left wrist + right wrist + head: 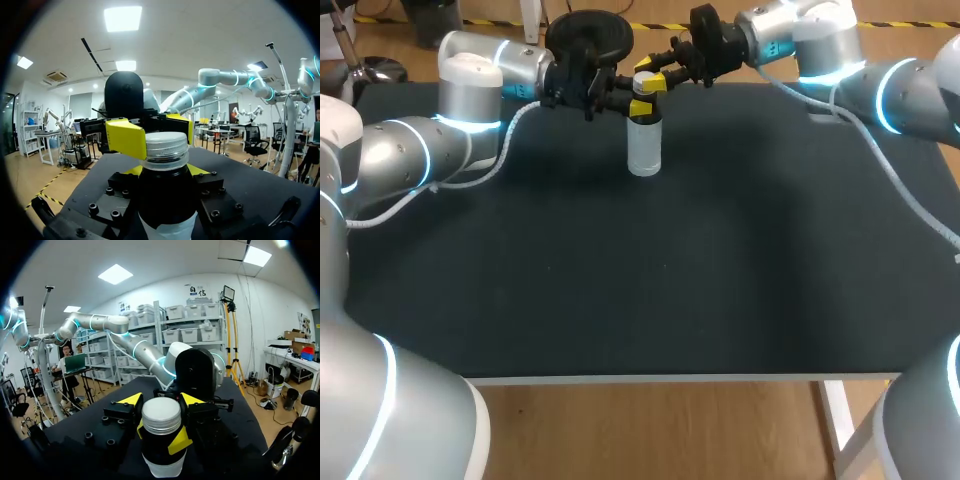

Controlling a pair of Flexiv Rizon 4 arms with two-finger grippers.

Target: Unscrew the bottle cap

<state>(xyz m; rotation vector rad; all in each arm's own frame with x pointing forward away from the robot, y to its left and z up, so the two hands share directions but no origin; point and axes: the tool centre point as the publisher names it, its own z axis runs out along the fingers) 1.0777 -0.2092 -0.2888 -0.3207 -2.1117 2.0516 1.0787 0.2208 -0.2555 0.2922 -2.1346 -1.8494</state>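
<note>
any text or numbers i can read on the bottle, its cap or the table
None can be read.
bottle: the white band low on it shows no legible print in any view.
cap: ridged side, plain top, no marks.
table: plain black, no markings.

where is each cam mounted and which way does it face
head: fixed above and behind, looking down on the table; both arms enter from the sides
left wrist: on the left arm, looking past the left gripper at the bottle
right wrist: on the right arm, facing the opposite way; right gripper flanks the cap
shared: both wrist views show the cap
</note>
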